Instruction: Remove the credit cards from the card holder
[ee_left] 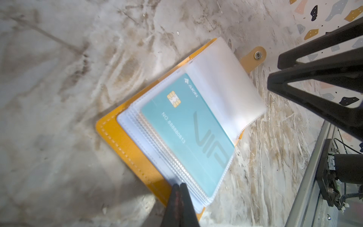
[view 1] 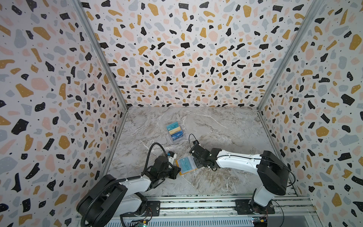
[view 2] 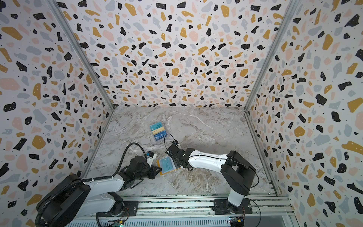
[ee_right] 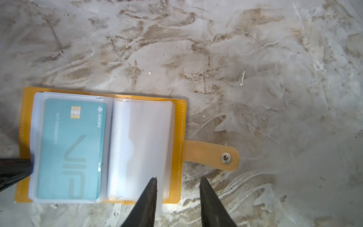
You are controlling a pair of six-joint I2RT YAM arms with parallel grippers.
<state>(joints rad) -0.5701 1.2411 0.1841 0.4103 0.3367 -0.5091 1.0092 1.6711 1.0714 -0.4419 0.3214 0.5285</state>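
White arms point(view 1: 235, 159); black joints point(view 1: 273, 173); right hand point(ee_right: 179, 179) seemingly black

Bright, even, diffuse light; shadows are soft and faint. In both top views the wall edges run straight. Both wrist views are blurred; the sleeves point(ee_right: 141, 137) glare white.

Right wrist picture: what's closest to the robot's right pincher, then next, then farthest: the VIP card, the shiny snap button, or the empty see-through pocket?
From the right gripper:
1. Empty clear pocket: one fingertip is over it.
2. Snap button: a little way off, outside the pages.
3. Teal VIP card: farthest, on the page across the fold.
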